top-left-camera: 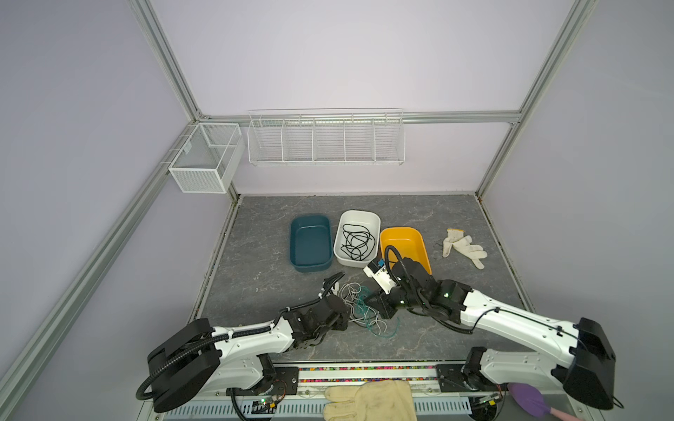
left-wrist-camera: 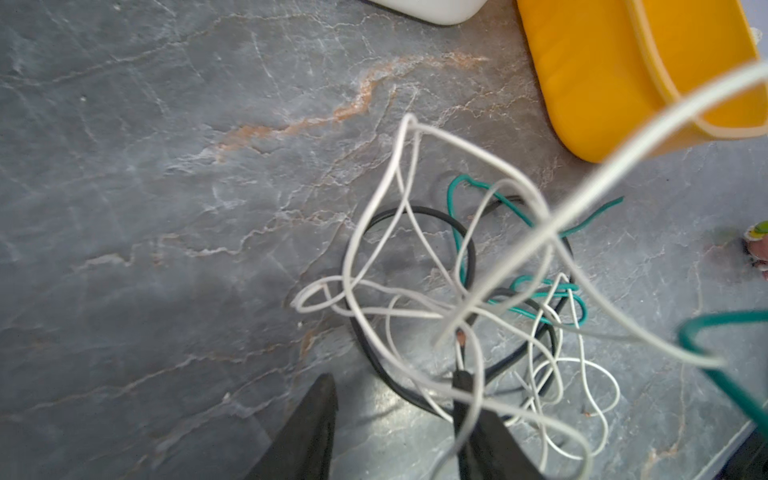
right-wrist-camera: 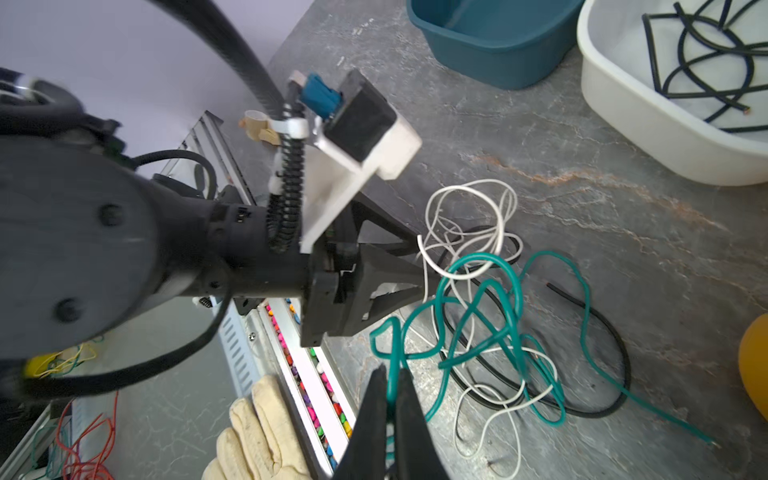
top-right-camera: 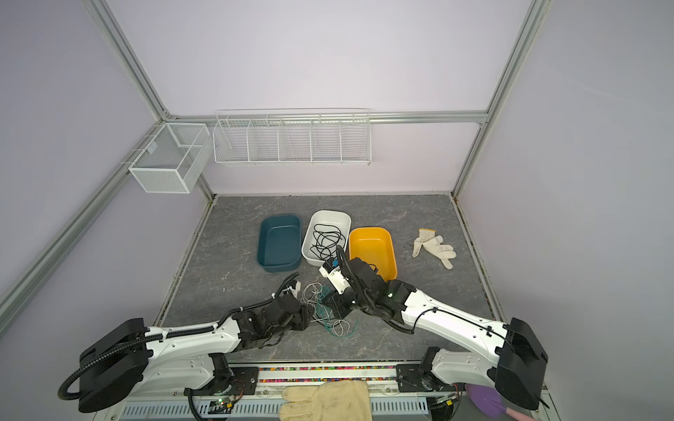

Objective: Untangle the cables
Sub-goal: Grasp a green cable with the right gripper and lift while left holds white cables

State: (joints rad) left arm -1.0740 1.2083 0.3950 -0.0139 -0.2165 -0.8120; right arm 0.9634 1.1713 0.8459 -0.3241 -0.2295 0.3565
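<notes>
while the right gripper (right-wrist-camera: 390, 374) pinches a thin teal cable (right-wrist-camera: 478, 257), the left gripper (left-wrist-camera: 395, 376) stands half-open.

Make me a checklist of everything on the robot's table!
Surface: grey stone-look table.
Job's things: cable tangle of white, teal and black between the arms; one black cable coiled in the white tub; teal tub and yellow tub look empty.
Clutter: white glove on the table; cream glove and purple thing at the front edge.
Grippers: right gripper, fingers shut on the teal cable; left gripper, fingers apart beside the white cable.
Cables: black corrugated hoses along both arms.
Surroundings: wire rack and mesh box on lilac walls.
</notes>
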